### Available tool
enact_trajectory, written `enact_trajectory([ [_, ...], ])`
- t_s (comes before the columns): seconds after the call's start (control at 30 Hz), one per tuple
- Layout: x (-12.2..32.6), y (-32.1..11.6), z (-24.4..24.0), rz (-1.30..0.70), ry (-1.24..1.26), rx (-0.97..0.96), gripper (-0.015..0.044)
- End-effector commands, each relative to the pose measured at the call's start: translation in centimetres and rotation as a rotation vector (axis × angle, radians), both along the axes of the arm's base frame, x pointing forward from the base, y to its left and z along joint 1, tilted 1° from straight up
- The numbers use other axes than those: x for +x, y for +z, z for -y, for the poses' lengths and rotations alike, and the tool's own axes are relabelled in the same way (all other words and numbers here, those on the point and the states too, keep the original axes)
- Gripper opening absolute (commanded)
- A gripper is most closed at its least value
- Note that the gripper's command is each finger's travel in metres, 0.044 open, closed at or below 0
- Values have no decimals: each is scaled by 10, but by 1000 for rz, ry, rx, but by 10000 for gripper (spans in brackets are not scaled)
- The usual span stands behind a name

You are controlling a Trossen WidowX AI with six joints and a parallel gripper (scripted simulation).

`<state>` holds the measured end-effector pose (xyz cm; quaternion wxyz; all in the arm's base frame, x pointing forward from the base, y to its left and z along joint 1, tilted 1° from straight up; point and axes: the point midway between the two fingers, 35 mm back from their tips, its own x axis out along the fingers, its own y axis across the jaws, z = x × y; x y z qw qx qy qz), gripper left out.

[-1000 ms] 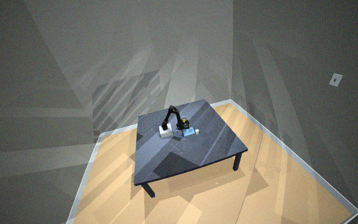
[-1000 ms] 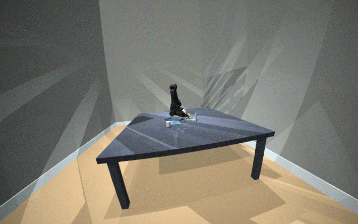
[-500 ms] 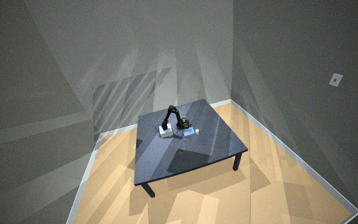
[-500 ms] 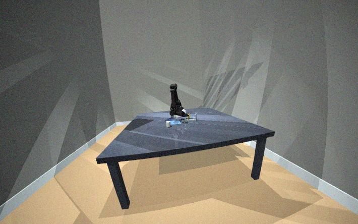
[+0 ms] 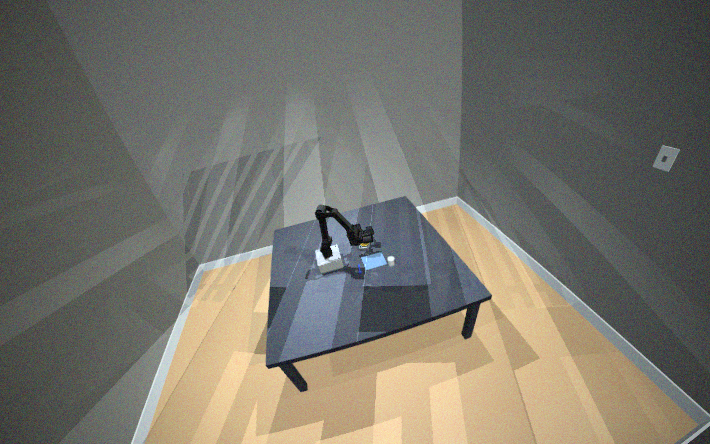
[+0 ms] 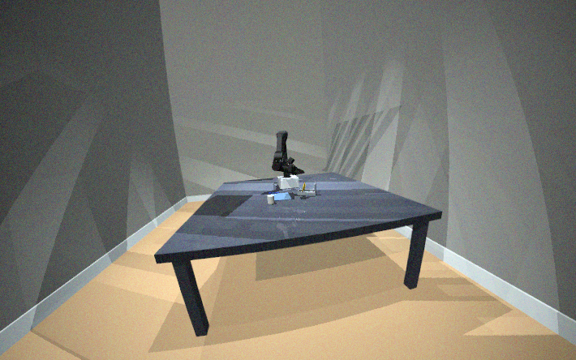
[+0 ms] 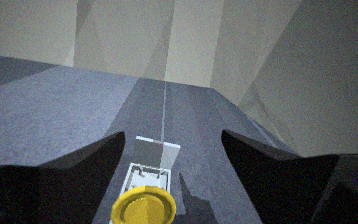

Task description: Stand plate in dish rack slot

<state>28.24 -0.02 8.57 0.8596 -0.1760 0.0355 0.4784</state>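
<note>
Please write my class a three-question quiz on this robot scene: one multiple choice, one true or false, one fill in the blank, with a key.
1. What colour is the plate?
A) green
B) yellow
C) red

2. True or false: the gripper is clamped on the plate.

3. Fill in the blank: the small white cylinder stands beside a flat ____ sheet.

Key: 1. B; 2. False, the fingers stand open, apart from the plate; 3. blue.
</note>
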Motion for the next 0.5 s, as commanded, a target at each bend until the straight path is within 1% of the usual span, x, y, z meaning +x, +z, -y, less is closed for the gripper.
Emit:
enact_trajectory([
  [0.0, 0, 8, -1, -13, -4, 10, 400],
  [0.47, 7, 5, 14, -443, -140, -63, 400],
])
